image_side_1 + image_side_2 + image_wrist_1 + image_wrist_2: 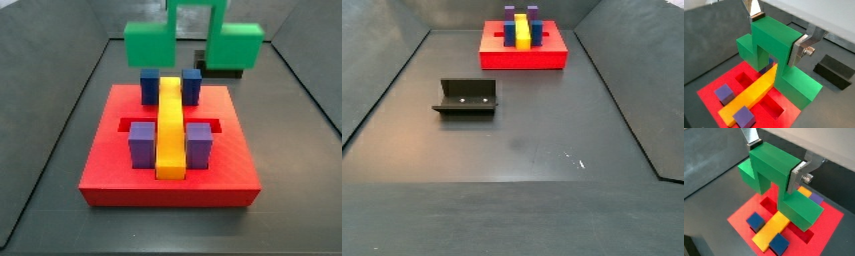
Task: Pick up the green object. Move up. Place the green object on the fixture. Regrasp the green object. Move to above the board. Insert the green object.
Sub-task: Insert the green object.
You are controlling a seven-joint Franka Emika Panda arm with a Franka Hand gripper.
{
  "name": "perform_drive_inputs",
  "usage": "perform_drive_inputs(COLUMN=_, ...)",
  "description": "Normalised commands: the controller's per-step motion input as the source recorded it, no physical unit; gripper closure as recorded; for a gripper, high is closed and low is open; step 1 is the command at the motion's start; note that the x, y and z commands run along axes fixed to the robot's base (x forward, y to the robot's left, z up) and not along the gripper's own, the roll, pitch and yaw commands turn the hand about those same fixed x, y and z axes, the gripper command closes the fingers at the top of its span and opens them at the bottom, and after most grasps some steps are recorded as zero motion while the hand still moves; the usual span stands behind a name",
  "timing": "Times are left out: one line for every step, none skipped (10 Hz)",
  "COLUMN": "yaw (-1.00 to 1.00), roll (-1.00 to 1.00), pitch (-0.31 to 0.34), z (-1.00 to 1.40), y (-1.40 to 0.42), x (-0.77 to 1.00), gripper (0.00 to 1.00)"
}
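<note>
Above the board, pincer pinching the green object, fingers pointing down.

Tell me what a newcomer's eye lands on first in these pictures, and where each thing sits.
The bright green object dominates both wrist views, clamped between the silver fingers of the tool and hanging above the board. Below it, the red board carries blue and purple pegs flanking a long yellow bar. The dark fixture stands alone on the grey floor, apart from the board.
</note>
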Motion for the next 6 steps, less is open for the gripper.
perform_drive_inputs(yaw=0.09, roll=0.0, pitch=-0.05, z=-0.49, y=0.0, x=-0.27, gripper=1.0)
perform_drive_inputs(yaw=0.08, roll=-0.04, pitch=-0.067, z=-0.42, y=0.0, x=0.0, gripper=1.0)
perform_drive_inputs(yaw=0.07, roll=-0.05, pitch=-0.059, z=-0.35, y=-0.05, x=0.0, gripper=1.0)
perform_drive_inputs(yaw=0.05, roll=-0.06, pitch=-0.066, z=-0.35, y=-0.09, x=0.02, gripper=1.0)
perform_drive_inputs(yaw=0.03, roll=-0.07, pitch=-0.066, z=-0.34, y=-0.11, x=0.0, gripper=1.0)
perform_drive_inputs(yaw=0.05, roll=-0.07, pitch=-0.056, z=-0.34, y=-0.06, x=0.0, gripper=1.0)
